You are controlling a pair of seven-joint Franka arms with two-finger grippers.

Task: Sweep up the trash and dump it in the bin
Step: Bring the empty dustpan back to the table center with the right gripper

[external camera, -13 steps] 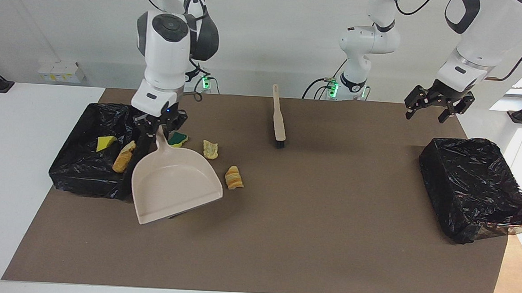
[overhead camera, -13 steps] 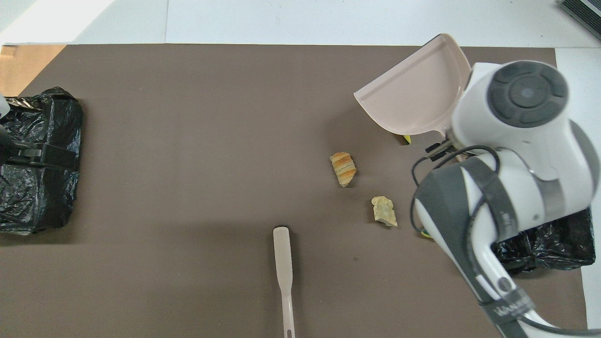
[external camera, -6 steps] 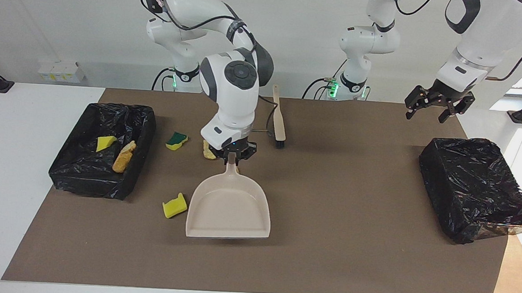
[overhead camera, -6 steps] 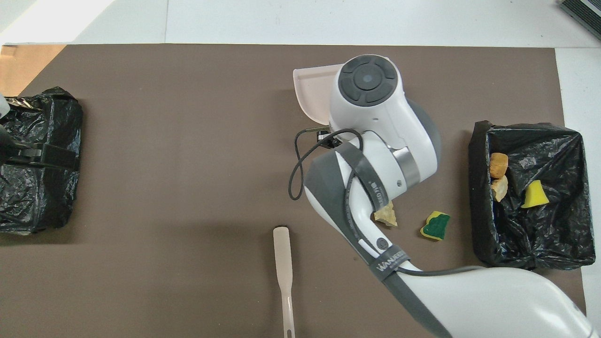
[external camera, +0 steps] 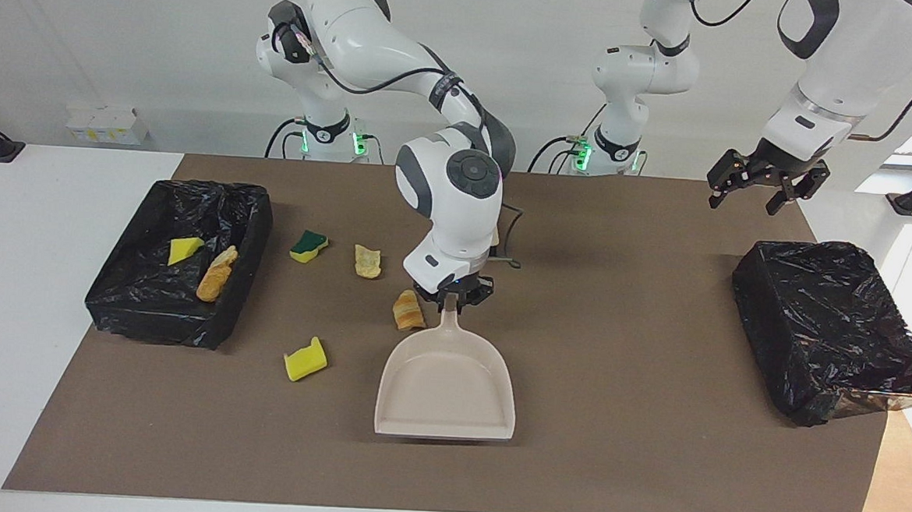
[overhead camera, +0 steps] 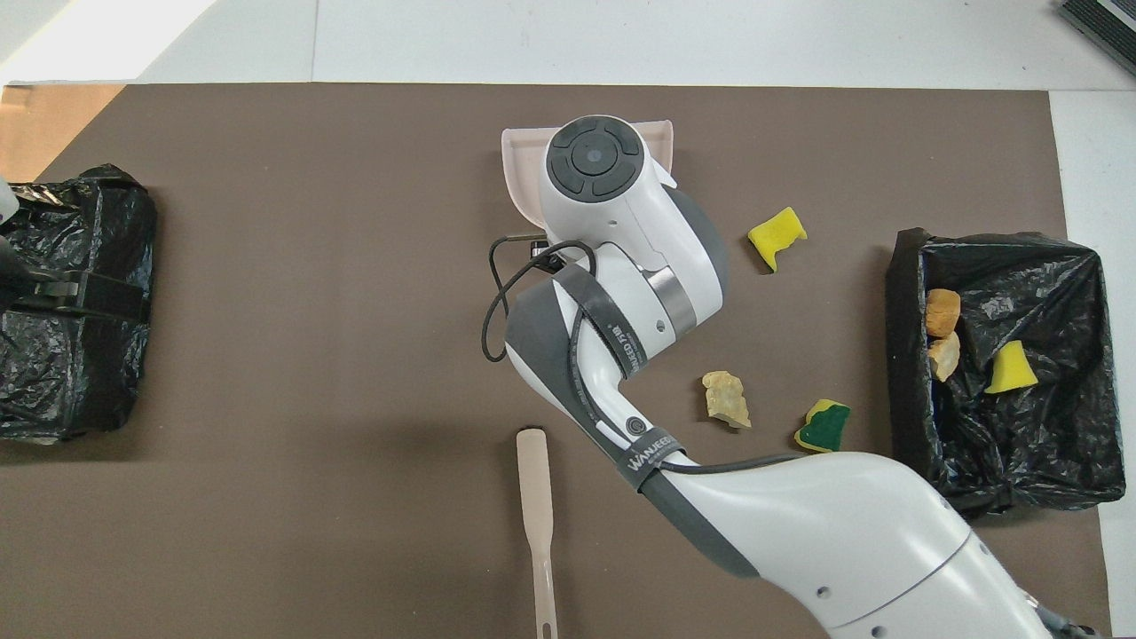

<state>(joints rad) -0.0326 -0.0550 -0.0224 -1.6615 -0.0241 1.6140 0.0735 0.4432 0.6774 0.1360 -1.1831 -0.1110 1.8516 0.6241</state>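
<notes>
Right gripper (external camera: 452, 301) (seemingly clamped) on dustpan (external camera: 446, 386)

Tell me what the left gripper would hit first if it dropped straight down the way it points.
Probably bare table mat: the left gripper hangs with jaws open, pointing down, nearer the robots than the black bin. Depth is uncertain.

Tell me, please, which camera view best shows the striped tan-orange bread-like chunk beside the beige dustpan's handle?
The facing view: the striped tan-orange bread-like chunk lies in plain sight beside the beige dustpan. In the overhead view the right arm hides it entirely.
</notes>
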